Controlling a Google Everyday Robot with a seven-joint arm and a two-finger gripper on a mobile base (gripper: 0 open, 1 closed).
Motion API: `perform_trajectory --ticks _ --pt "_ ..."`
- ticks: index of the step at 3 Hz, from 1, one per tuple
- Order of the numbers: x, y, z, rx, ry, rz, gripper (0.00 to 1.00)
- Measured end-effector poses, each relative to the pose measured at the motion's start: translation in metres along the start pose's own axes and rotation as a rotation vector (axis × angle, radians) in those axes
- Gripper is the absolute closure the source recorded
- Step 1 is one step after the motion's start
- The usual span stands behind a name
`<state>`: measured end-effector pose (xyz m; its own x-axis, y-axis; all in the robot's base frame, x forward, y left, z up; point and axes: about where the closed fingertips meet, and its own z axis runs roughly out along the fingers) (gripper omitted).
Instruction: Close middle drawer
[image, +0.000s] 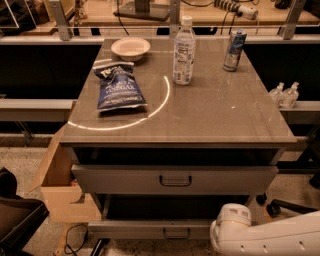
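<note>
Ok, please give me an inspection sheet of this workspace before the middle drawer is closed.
Surface: grey cabinet top, bright curved light streak.
Job's things: shallow grey metal middle drawer, pulled out.
Clutter: blue chip bag, white bowl, clear water bottle, drink can.
Grippers: gripper not in view; white robot arm at bottom right.
Cables: dark cable on floor, left.
Surroundings: tan cardboard box left; two small bottles right.

Glossy grey-brown bench (215, 115), with a bright white arc of light (162, 100) curving over its left half. By the left edge lies a dark blue chip bag (119, 89) with white lettering. Along the back edge stand a cream bowl (130, 48), a clear bottle (184, 50) with a white cap, and a silver-blue can (234, 50). The middle drawer (135, 230) is grey with a dark handle. A white arm (270, 240) sits below the front right corner; its tool is out of view.
</note>
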<state>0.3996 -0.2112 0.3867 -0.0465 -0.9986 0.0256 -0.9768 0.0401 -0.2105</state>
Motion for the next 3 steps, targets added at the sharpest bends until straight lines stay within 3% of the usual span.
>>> perform_trajectory --ticks 2,3 --pt "-0.013 -0.018 0.015 0.024 -0.066 -0.026 1.0" --pt "-0.01 -0.033 0.02 0.06 -0.092 -0.032 1.0"
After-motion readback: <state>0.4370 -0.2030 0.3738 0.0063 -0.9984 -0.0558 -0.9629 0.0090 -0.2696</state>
